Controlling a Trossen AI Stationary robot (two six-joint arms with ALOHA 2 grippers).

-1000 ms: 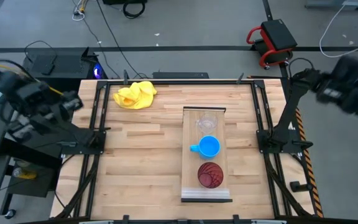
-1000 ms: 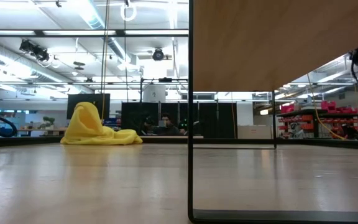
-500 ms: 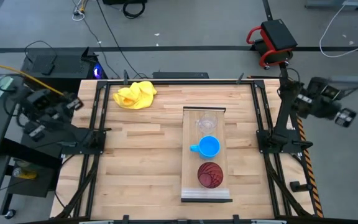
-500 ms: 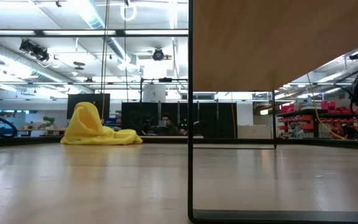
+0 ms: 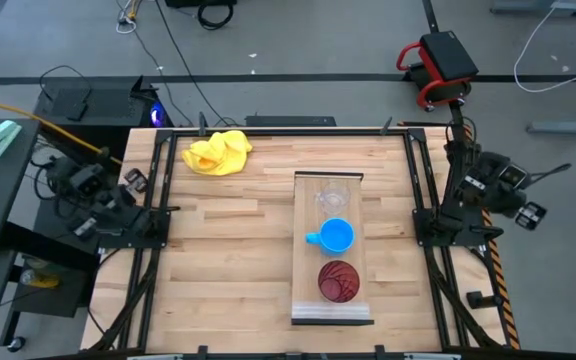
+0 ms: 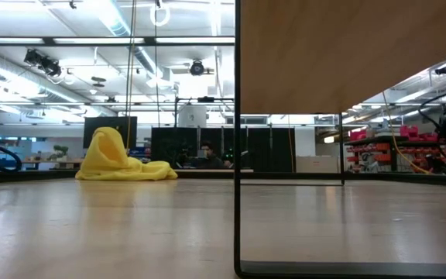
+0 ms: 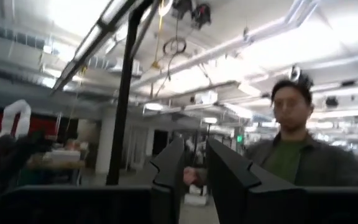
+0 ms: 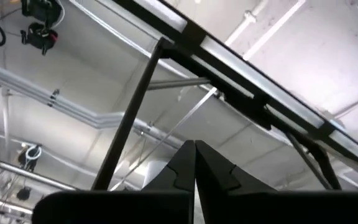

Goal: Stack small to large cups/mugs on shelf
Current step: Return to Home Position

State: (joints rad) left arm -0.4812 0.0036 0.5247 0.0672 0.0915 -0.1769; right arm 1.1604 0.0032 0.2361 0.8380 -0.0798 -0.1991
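High view shows three cups in a row on the shelf (image 5: 305,280), which lies lengthwise on the right half of the table (image 5: 228,260). The clear cup (image 5: 330,198) sits at the far end, the blue mug (image 5: 336,235) in the middle with its handle pointing left, and the red cup (image 5: 338,281) nearest the end with the lighter lip. None of them has shifted in the last second, nor has the yellow cloth (image 5: 218,153) near the far left corner.

Both arms have changed. They were spread well out from the table a second ago and have since folded in close to their stands. The left gripper (image 5: 133,180) now sits just off the table's left edge, and the right gripper (image 5: 528,212) is off the right edge.

In the left wrist view the left gripper's fingers (image 7: 229,180) stand a narrow gap apart (a person (image 7: 291,143) stands beyond them). In the right wrist view the right gripper's fingers (image 8: 213,168) are pressed together, pointing up at the ceiling.
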